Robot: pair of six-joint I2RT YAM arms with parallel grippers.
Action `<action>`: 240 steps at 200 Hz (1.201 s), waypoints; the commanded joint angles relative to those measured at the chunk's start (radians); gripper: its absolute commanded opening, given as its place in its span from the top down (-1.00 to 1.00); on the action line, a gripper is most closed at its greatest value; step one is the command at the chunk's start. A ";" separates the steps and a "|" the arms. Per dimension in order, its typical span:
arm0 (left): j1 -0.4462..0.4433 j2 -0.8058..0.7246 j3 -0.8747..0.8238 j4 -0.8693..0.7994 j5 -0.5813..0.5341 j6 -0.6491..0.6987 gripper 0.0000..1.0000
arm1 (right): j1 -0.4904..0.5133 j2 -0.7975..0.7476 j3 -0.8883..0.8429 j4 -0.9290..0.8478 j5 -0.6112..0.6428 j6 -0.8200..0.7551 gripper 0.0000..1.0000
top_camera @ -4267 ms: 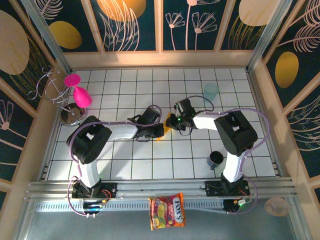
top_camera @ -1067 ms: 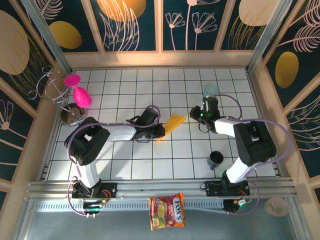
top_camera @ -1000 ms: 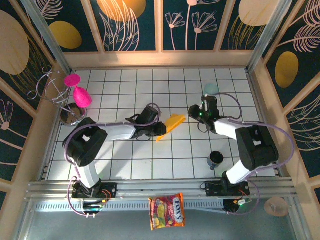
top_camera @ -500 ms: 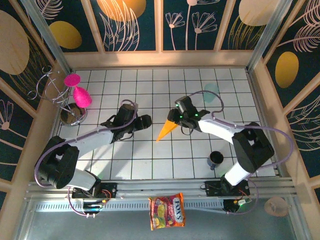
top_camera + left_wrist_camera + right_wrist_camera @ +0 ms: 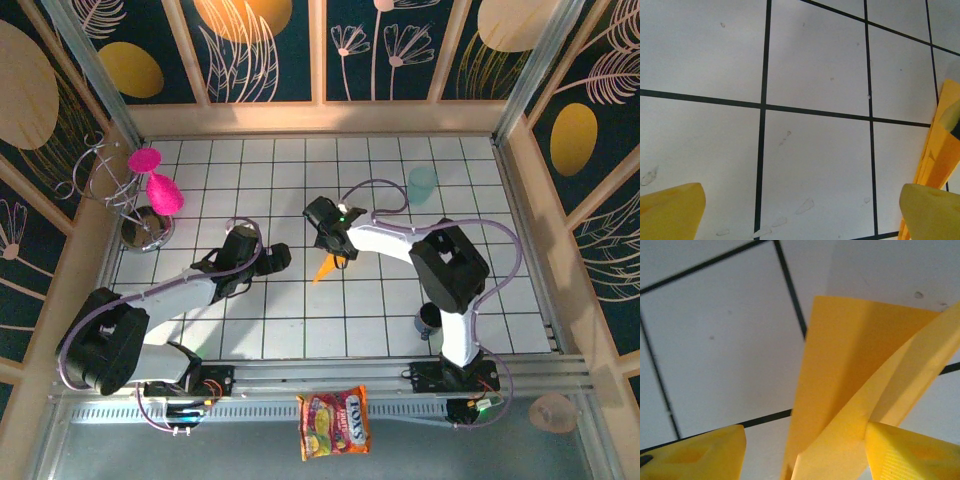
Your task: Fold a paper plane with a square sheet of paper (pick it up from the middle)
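Note:
The paper plane (image 5: 323, 268) is a slim orange-yellow folded dart lying mid-table; its pointed end pokes out toward the near left, and the rest is hidden under my right gripper (image 5: 335, 246). In the right wrist view the folded paper plane (image 5: 850, 355) rises between the wide-apart yellow fingers (image 5: 695, 452), a flap resting against the right one; the right gripper (image 5: 805, 455) is part-way open and closing. My left gripper (image 5: 279, 257) sits about a tile left of the plane, open over bare tile. In the left wrist view the left gripper (image 5: 800, 215) holds nothing, and the plane's edge (image 5: 940, 150) shows at the right.
A teal cup (image 5: 422, 182) stands at the back right and a dark mug (image 5: 432, 318) near the right arm's base. Pink glasses on a wire rack (image 5: 150, 190) stand far left. A red-and-yellow snack packet (image 5: 335, 422) lies off the tiles at the front.
The left gripper has let go of the paper and drawn back left. The right gripper has swung from the back right to over the plane, which now lies flatter and mostly covered.

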 commanded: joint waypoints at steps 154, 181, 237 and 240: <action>0.007 0.058 0.045 0.003 -0.002 0.020 -0.97 | 0.006 -0.127 -0.110 -0.045 0.053 0.143 0.27; 0.007 0.066 0.050 0.001 0.000 0.020 -0.98 | 0.003 -0.136 -0.128 -0.035 0.051 0.155 0.34; 0.008 0.047 0.053 -0.008 -0.017 -0.005 -0.97 | -0.002 -0.155 -0.132 -0.030 0.065 0.149 0.72; 0.010 0.043 0.053 -0.008 -0.017 -0.008 -0.98 | -0.001 -0.158 -0.132 -0.029 0.069 0.145 0.75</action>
